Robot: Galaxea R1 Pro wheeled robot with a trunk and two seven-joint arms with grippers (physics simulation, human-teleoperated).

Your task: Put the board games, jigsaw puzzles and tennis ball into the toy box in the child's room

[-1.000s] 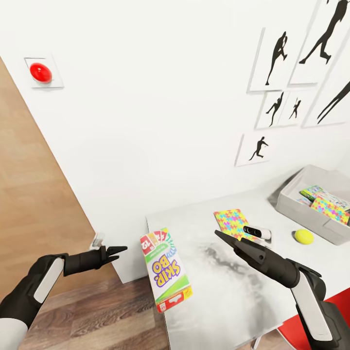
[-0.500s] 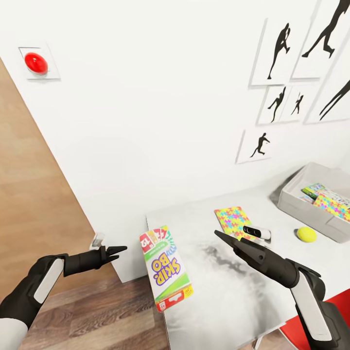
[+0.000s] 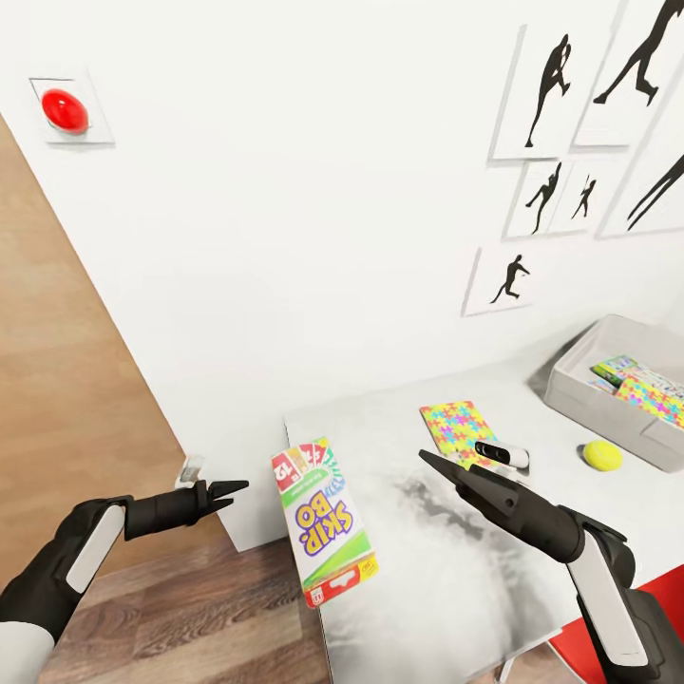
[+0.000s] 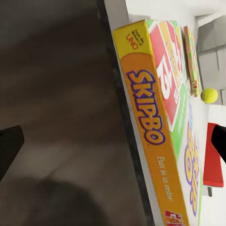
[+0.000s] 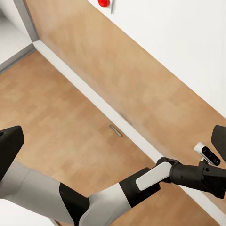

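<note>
The Skip-Bo board game [image 3: 324,522] lies flat by the far left corner of the table [image 3: 456,589], between the two grippers, with one long edge just inside the table's side. In the left wrist view the same box [image 4: 160,122] shows its orange side panel, directly ahead of the fingers.

The left gripper [image 3: 228,491] is held over the wood-plank floor [image 3: 199,617], just off the table's edge and apart from the box. Its fingers are wide open. It holds nothing.

The right gripper [image 3: 429,460] is held above the tabletop with its jaws open, gripping nothing. Just beyond its tip lies a jigsaw puzzle [image 3: 459,427], flat on the table.

Farther to that gripper's right, the tennis ball [image 3: 601,455] rests on the table, just beside the toy box [image 3: 581,404]. The box is a grey bin holding a second jigsaw puzzle [image 3: 654,400] and a printed box partly under it.

Behind the table stands a white wall with black baseball-player silhouette pictures [image 3: 551,85]. Far beyond the left gripper, a red button [image 3: 65,110] sits on a wall plate beside a wooden door [image 3: 57,399].
</note>
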